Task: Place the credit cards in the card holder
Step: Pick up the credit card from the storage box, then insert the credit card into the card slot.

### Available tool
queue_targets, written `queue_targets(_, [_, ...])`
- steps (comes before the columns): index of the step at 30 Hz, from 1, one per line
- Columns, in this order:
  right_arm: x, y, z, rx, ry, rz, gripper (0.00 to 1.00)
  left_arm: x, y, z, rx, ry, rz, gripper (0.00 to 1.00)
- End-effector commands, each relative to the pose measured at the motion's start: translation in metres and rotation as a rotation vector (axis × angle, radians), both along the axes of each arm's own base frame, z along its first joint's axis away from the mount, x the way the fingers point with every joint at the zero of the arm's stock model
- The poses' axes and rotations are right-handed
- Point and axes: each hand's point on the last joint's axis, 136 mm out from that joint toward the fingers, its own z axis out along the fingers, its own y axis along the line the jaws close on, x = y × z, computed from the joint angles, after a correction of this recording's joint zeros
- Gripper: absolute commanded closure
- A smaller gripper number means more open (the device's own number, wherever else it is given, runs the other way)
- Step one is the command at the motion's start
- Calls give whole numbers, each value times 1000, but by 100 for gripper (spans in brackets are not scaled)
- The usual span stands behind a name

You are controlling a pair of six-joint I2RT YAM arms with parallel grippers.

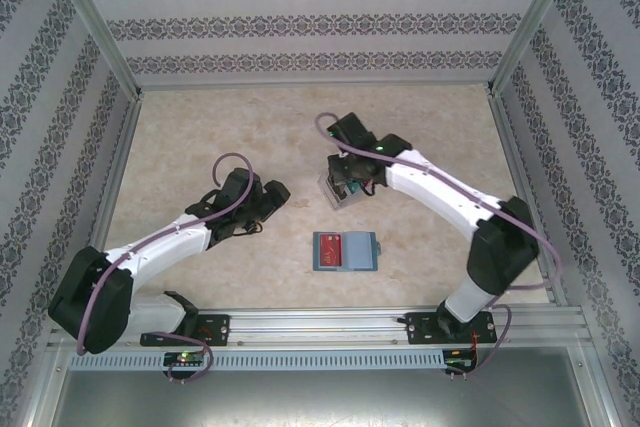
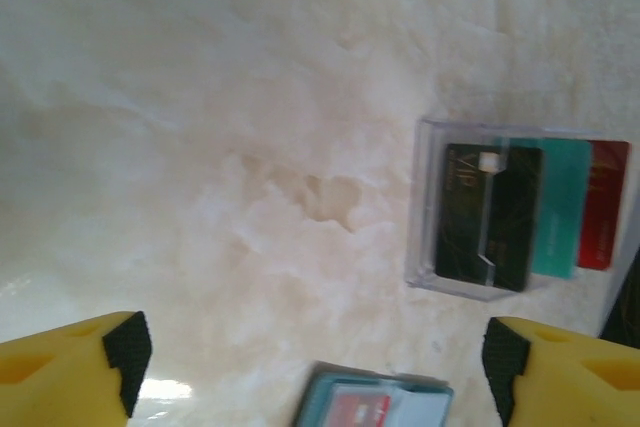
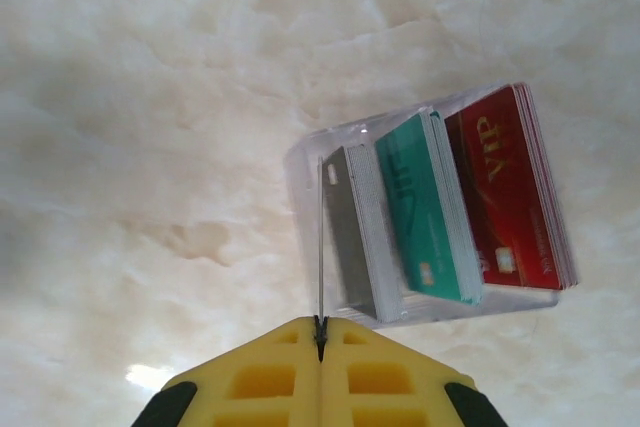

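The teal-blue card holder (image 1: 345,251) lies open on the table between the arms, with a red card (image 1: 330,245) in its left half. It also shows at the bottom of the left wrist view (image 2: 375,402). My right gripper (image 3: 320,332) is shut on one thin credit card (image 3: 320,247), seen edge-on and held upright over the clear tray (image 3: 305,162). Stacks of grey (image 3: 355,237), teal (image 3: 425,207) and red (image 3: 510,187) credit cards stand in that tray. My left gripper (image 2: 315,357) hangs open above the table, just left of the card holder, with nothing between its fingers.
The clear tray (image 1: 338,190) stands behind the card holder, under the right gripper (image 1: 347,187). Patterned walls close in the marble-look table on three sides. A metal rail (image 1: 320,325) runs along the near edge.
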Motion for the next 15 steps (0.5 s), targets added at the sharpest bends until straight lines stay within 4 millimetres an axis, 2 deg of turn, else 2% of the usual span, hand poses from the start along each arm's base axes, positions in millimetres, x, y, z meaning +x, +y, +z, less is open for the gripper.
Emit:
queue_targets(1, [-6, 15, 22, 386, 64, -66, 100, 23, -28, 35, -114, -119, -96, 17])
queue_targets(4, [-6, 7, 30, 570, 89, -117, 100, 32, -54, 50, -200, -156, -190, 27])
queue_targets(7, [-9, 3, 37, 678, 117, -131, 100, 39, -77, 62, -295, -178, -266, 37])
queue_targets(11, [-14, 0, 37, 751, 149, -134, 100, 46, -103, 81, -420, -223, -355, 39])
queue_targets(15, [-16, 2, 33, 795, 193, -141, 100, 50, -115, 90, -479, -233, -396, 41])
